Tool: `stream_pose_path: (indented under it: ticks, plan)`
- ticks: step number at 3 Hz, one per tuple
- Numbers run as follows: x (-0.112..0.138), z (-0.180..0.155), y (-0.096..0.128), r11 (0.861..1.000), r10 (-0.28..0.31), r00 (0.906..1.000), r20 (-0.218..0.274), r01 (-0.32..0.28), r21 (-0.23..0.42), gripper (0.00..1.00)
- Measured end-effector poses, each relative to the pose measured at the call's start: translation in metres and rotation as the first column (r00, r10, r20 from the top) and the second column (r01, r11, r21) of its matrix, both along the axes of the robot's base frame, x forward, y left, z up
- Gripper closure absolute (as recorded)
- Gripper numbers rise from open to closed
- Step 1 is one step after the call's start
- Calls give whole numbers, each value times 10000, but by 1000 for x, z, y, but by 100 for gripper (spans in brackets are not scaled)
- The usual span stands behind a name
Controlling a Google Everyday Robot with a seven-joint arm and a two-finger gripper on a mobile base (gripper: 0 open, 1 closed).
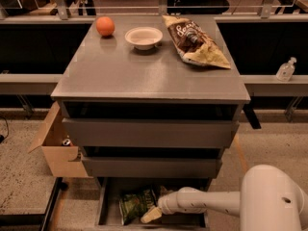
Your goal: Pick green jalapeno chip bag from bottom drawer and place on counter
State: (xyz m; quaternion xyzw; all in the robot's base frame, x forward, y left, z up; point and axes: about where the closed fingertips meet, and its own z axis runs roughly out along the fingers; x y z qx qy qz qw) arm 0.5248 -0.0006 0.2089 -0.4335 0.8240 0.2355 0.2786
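Peering into the partly cut-off bottom drawer, we are seeing one green jalapeno chip bag, one gripper just beside it; it is open and empty.

green jalapeno chip bag — crumpled, in bottom drawer, gripper beside

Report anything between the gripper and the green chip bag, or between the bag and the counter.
Nothing visible separates them: the gripper sits in the bottom drawer right beside the green jalapeno chip bag. On the counter, the orange, bowl and brown chip bag lie only along the far edge.
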Motion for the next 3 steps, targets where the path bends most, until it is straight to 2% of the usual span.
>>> stream_pose_path:
  ticks: [1, 2, 3]
  plan:
    - [19, -27, 11, 9995, -143, 9999, 41, 141, 286, 0]
    - [36, -58, 18, 9993, -264, 9996, -66, 265, 255, 0]
    - [42, -90, 15, 9995, -298, 9989, -354, 303, 125, 0]
